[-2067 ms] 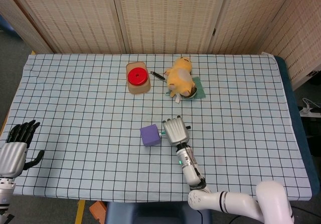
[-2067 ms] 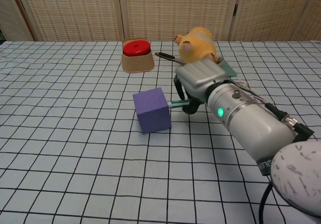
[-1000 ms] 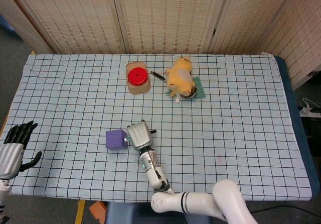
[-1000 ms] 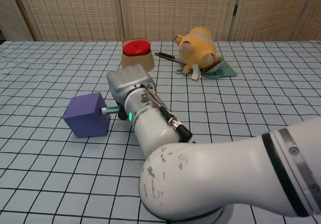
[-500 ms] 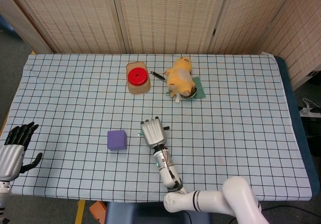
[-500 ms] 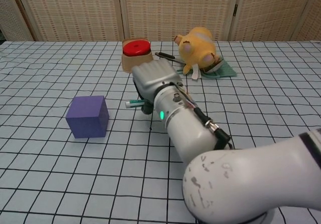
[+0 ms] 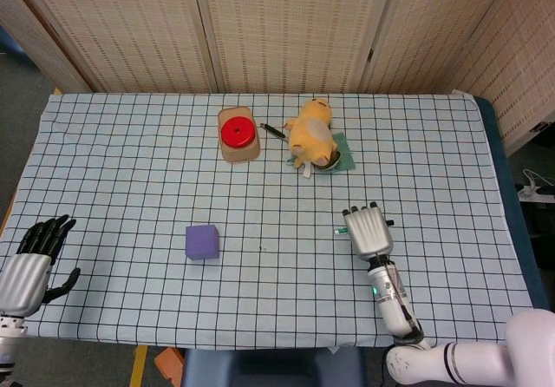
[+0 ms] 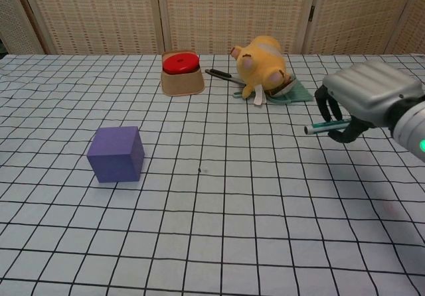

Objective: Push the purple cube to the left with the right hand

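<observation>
Cube point(image 7: 202, 241), purple, is seen resting flat on the checked cloth point(image 7: 130, 170), at about 7 o'clock from the red-lidded tub point(image 7: 238, 133) and well apart from it. The right hand point(image 7: 368, 231) is held well off at the cube's 3 o'clock, fingers curled under, with a thin green-tipped rod gripped, seen jutting from it toward 9 o'clock. The left hand point(image 7: 33, 259) is kept at the table's near-left edge, fingers spread and empty. The cube is judged light, stiff and prone to slide; its right face, low down, is best pressed.
</observation>
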Tool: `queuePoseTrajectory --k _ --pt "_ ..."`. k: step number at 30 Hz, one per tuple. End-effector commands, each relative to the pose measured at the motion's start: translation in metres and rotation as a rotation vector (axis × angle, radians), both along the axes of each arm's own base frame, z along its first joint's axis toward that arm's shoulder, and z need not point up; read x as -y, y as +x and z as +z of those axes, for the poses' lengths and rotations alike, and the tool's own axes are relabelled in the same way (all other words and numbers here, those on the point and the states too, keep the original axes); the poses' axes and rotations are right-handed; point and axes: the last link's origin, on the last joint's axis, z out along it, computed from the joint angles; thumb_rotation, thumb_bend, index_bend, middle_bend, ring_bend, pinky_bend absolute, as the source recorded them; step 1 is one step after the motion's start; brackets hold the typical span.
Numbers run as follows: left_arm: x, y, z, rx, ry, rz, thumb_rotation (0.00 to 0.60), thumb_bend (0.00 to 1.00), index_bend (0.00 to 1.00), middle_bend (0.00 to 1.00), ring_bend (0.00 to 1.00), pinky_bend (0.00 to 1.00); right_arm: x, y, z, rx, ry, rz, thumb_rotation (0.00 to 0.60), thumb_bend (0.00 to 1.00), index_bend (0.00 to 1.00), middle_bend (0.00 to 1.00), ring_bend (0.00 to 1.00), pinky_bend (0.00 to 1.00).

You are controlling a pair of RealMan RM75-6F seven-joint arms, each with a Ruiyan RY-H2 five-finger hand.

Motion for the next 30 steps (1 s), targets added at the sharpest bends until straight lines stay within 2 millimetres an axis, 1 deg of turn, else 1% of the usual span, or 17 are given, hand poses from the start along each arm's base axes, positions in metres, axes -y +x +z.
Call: queuePoseTrajectory --k 1,4,5,7,9,10,11,13,14,15,17,20,23,26,27,29,30 --pt "-0.001 -0.001 0.000 0.000 0.000 0.012 0.600 0.38 0.00 0.00 0.00 0.07 -0.009 -0.035 0.009 0.041 0.041 -0.078 0.600 0.44 0.97 0.82 0.58 0.48" --pt "-0.003 -0.002 -0.001 -0.004 0.000 0.021 0.600 0.38 0.00 0.00 0.00 0.07 -0.008 -0.049 0.007 0.064 0.068 -0.108 0.600 0.44 0.90 0.79 0.56 0.48" --pt "-0.003 -0.002 -0.001 -0.005 -0.001 0.021 0.600 0.38 0.00 0.00 0.00 0.07 -0.008 -0.052 0.005 0.071 0.069 -0.109 0.600 0.44 0.86 0.76 0.55 0.48" --pt "-0.004 -0.001 -0.002 -0.008 -0.001 0.019 0.600 0.38 0.00 0.00 0.00 0.07 -0.009 -0.059 -0.002 0.100 0.083 -0.115 0.600 0.44 0.74 0.65 0.51 0.48" --pt "-0.004 -0.001 -0.003 -0.010 -0.001 0.019 0.600 0.38 0.00 0.00 0.00 0.07 -0.009 -0.061 -0.005 0.109 0.091 -0.120 0.600 0.44 0.65 0.58 0.47 0.48" --pt "-0.004 -0.001 -0.003 -0.010 -0.001 0.019 0.600 0.38 0.00 0.00 0.00 0.07 -0.008 -0.062 -0.005 0.110 0.093 -0.120 0.600 0.44 0.59 0.54 0.44 0.47" --pt "-0.004 -0.001 -0.003 -0.011 -0.001 0.019 0.600 0.38 0.00 0.00 0.00 0.07 -0.008 -0.063 -0.007 0.111 0.100 -0.122 0.600 0.44 0.52 0.48 0.41 0.46" --pt "-0.004 -0.001 -0.004 -0.014 -0.003 0.021 0.600 0.38 0.00 0.00 0.00 0.07 -0.008 -0.065 -0.010 0.112 0.122 -0.131 0.600 0.42 0.19 0.27 0.25 0.39" --pt "-0.004 -0.001 -0.004 -0.016 -0.003 0.023 0.600 0.38 0.00 0.00 0.00 0.07 -0.008 -0.065 -0.013 0.117 0.140 -0.135 0.600 0.41 0.09 0.21 0.19 0.35" --pt "-0.005 -0.002 -0.005 -0.018 -0.005 0.027 0.600 0.38 0.00 0.00 0.00 0.07 -0.010 -0.064 -0.017 0.132 0.192 -0.147 0.600 0.39 0.03 0.15 0.15 0.32" --pt "-0.005 -0.002 -0.006 -0.018 -0.008 0.028 0.600 0.38 0.00 0.00 0.00 0.07 -0.011 -0.063 -0.015 0.148 0.223 -0.156 0.600 0.36 0.00 0.09 0.10 0.29" --pt "-0.006 -0.001 -0.007 -0.018 -0.010 0.028 0.600 0.38 0.00 0.00 0.00 0.07 -0.015 -0.061 -0.008 0.162 0.259 -0.167 0.600 0.32 0.00 0.06 0.07 0.26" --pt "-0.006 -0.001 -0.008 -0.020 -0.008 0.024 0.600 0.38 0.00 0.00 0.00 0.07 -0.021 -0.058 0.008 0.194 0.248 -0.151 0.600 0.29 0.00 0.04 0.05 0.23" --pt "-0.005 -0.002 -0.006 -0.021 0.000 0.027 0.600 0.38 0.00 0.00 0.00 0.07 -0.035 -0.054 0.034 0.254 0.194 -0.111 0.600 0.28 0.00 0.03 0.04 0.21" --pt "-0.004 -0.002 -0.005 -0.020 0.004 0.027 0.600 0.38 0.00 0.00 0.00 0.07 -0.042 -0.053 0.047 0.283 0.148 -0.075 0.600 0.27 0.00 0.02 0.03 0.19" --pt "-0.004 -0.002 -0.004 -0.020 0.007 0.026 0.600 0.38 0.00 0.00 0.00 0.07 -0.055 -0.056 0.066 0.313 0.058 -0.010 0.600 0.26 0.00 0.01 0.01 0.15" --pt "-0.003 -0.002 -0.003 -0.021 0.008 0.022 0.600 0.38 0.00 0.00 0.00 0.08 -0.066 -0.061 0.077 0.331 -0.006 0.038 0.600 0.25 0.00 0.00 0.00 0.13"
